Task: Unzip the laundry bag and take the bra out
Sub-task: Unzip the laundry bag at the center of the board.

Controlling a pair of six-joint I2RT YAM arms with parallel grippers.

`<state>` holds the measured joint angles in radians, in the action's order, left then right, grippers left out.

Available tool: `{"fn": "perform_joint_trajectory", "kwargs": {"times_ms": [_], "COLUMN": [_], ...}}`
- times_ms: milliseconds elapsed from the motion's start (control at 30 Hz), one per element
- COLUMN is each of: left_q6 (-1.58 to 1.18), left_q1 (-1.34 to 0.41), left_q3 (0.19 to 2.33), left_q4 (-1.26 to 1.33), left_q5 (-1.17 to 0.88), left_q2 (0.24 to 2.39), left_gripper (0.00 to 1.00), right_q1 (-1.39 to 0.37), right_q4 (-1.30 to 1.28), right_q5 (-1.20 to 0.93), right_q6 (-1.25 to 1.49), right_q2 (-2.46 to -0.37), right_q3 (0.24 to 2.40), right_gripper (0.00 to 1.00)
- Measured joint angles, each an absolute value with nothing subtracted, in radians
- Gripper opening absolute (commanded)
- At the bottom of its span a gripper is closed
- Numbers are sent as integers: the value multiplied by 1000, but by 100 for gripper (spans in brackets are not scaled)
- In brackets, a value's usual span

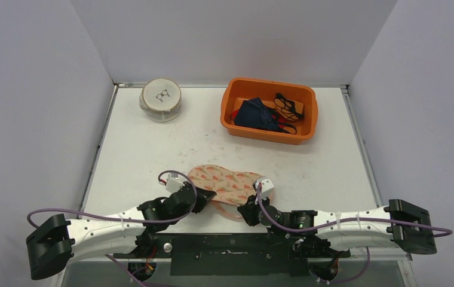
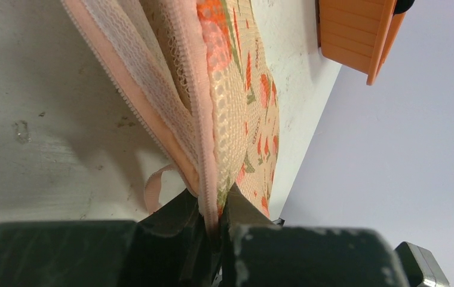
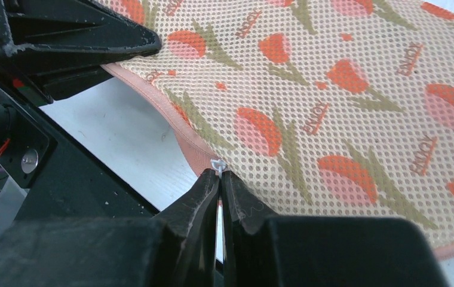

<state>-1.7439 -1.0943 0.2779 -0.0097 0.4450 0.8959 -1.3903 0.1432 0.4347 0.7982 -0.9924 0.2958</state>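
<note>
The laundry bag (image 1: pixel 227 182), beige mesh printed with red tulips and edged by a pink zipper, is at the table's near middle, its near edge held up off the table. My left gripper (image 1: pixel 208 196) is shut on its left edge, and the pink zipper tape (image 2: pixel 204 119) runs straight into the closed jaws (image 2: pixel 212 206). At the near right rim my right gripper (image 1: pixel 249 209) is shut on the small white zipper pull (image 3: pixel 217 164). Pale lacy fabric (image 2: pixel 129 54) and a thin pink loop (image 2: pixel 153 185) show beside the bag's edge; I cannot tell whether they belong to the bra.
An orange bin (image 1: pixel 230 113) with dark garments stands at the back right; its corner (image 2: pixel 356 36) shows in the left wrist view. A round lidded container (image 1: pixel 162 98) with a glasses drawing sits at the back left. White walls enclose the table.
</note>
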Motion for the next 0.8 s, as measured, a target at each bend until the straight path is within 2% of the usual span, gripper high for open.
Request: {"fn": "perform_joint_trajectory", "kwargs": {"times_ms": [433, 800], "left_q6": [-1752, -1715], "left_q1": [-1082, -962], "left_q3": [249, 224], "left_q4": [-30, -57], "left_q5": [465, 438], "left_q2": [862, 824], "left_gripper": [0, 0], "right_q1": [-1396, -1396], "right_q4": [98, 102], "right_q5": [483, 473], "right_q6": [824, 791], "right_q2": [-943, -904], "right_q3": [293, 273], "right_gripper": [5, 5]}}
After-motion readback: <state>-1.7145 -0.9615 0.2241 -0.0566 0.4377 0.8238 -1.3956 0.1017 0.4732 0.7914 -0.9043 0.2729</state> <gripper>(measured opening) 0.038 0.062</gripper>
